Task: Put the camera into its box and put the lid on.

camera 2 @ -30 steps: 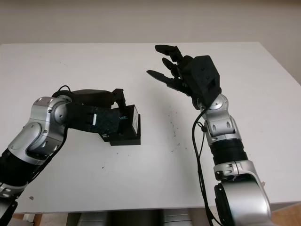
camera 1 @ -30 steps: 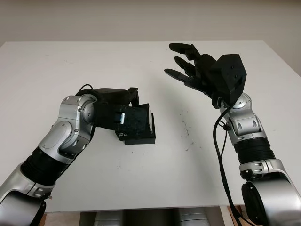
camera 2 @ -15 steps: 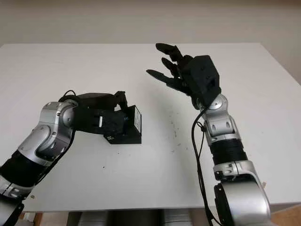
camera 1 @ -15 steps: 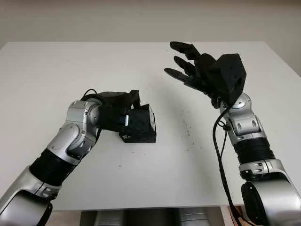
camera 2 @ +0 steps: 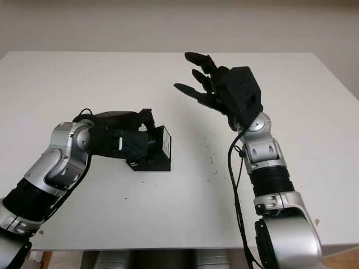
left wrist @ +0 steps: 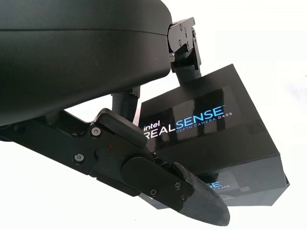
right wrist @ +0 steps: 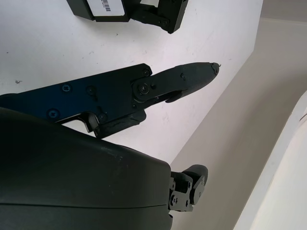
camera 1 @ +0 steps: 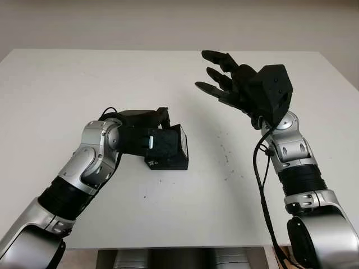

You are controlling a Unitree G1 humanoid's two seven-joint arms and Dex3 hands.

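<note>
The black camera box [camera 1: 168,149] marked "RealSense" [left wrist: 211,125] stands on the white table [camera 1: 61,84] left of the middle. Its lid is on top, and the base shows just below the lid's edge. My left hand [camera 1: 158,133] is shut on the box from the left, with one finger [left wrist: 192,191] along its near side and another [left wrist: 184,43] over its far edge. My right hand [camera 1: 220,78] is open, raised in the air above the right half of the table, palm toward the box. From the right wrist, the box [right wrist: 108,8] lies far below.
A few small dark specks [camera 1: 224,158] mark the table to the right of the box. The table's back edge meets a pale wall [camera 1: 179,22]. A black cable [camera 1: 259,168] runs along my right forearm.
My left hand has moved the lid a little to the right and down over the base, with the forearm swinging in. The right hand has stayed raised.
</note>
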